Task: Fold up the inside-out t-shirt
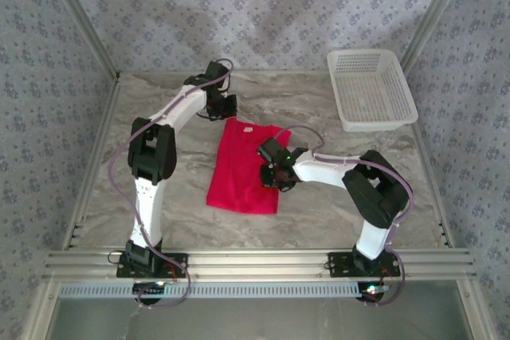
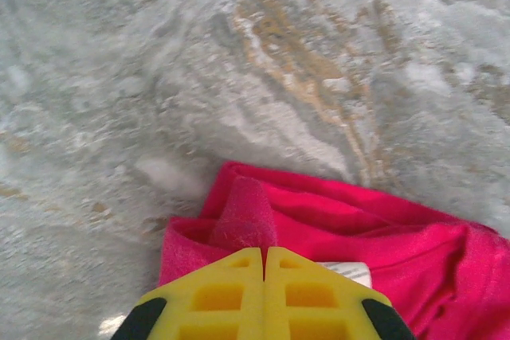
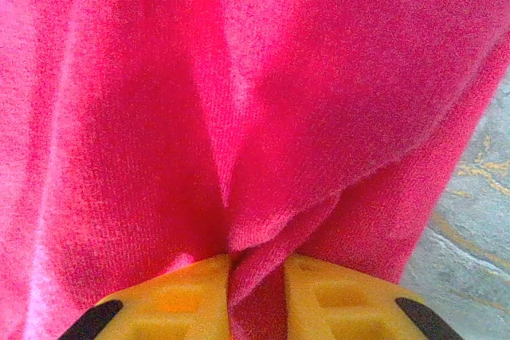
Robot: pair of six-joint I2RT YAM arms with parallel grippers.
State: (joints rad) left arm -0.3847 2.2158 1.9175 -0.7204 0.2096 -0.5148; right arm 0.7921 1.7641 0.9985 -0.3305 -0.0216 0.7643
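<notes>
Matt cloth, marbled tabletop
You see the t-shirt [image 1: 243, 169] as soft, fuzzy matt knit cloth; the table [image 1: 319, 212] looks smooth and marble-patterned, the basket [image 1: 370, 89] perforated white plastic, the frame rail [image 1: 255, 260] brushed metal.

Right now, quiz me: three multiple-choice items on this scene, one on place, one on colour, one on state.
1. Basket sits:
A) at the far right of the table
B) at the near left
C) between the arm bases

2. Shirt colour:
A) blue
B) red
C) white

3. Right gripper is:
A) open in the air
B) open on bare marble
C) shut on a shirt fold

Answers:
1 A, the top view shows it by the far right corner.
2 B, it is red in every view.
3 C, the wrist view shows cloth pinched between the jaws.
</notes>
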